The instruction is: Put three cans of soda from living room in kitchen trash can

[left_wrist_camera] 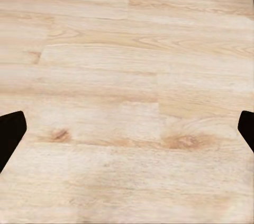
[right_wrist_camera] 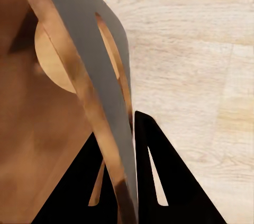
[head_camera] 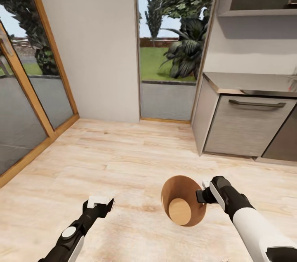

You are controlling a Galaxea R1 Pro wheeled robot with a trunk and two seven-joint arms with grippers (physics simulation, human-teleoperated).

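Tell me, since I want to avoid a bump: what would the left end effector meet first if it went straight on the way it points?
Probably the wooden floor. The left end effector is open and empty, with bare planks ahead; how far off they lie is unclear.

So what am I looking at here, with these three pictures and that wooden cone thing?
These are simulator renders of a two-armed wheeled robot. The big picture comes from a camera on its head, looking down over both arms at a wooden floor in a kitchen, beside a cabinet with a drawer. The other two come from cameras near each gripper. The cone is a small trash can, brown inside and empty. The right gripper pinches its wall, one finger inside and one outside. The left gripper holds nothing; its camera looks at bare floorboards between its spread fingertips.
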